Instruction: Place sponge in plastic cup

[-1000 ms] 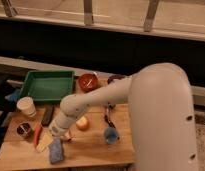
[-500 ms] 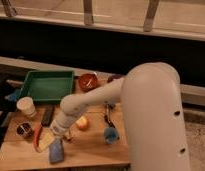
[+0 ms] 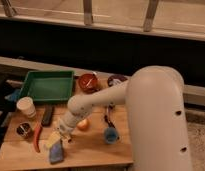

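The table (image 3: 91, 150) held one sponge (image 3: 57, 154) by its front edge, one plastic cup (image 3: 111, 135) at about 3 o'clock from it, one cream cup (image 3: 26, 106), one green tray (image 3: 46, 86), two bowls, a red bowl (image 3: 88, 82) and a dark bowl (image 3: 116, 80), one orange ball (image 3: 83, 124), one black bar (image 3: 47, 115) and one dark tin (image 3: 23, 130). The single white arm (image 3: 96, 102) sloped down toward 8 o'clock. Its gripper (image 3: 57, 142) hung right over the sponge's far end, jaws spread wide, gripping nothing.
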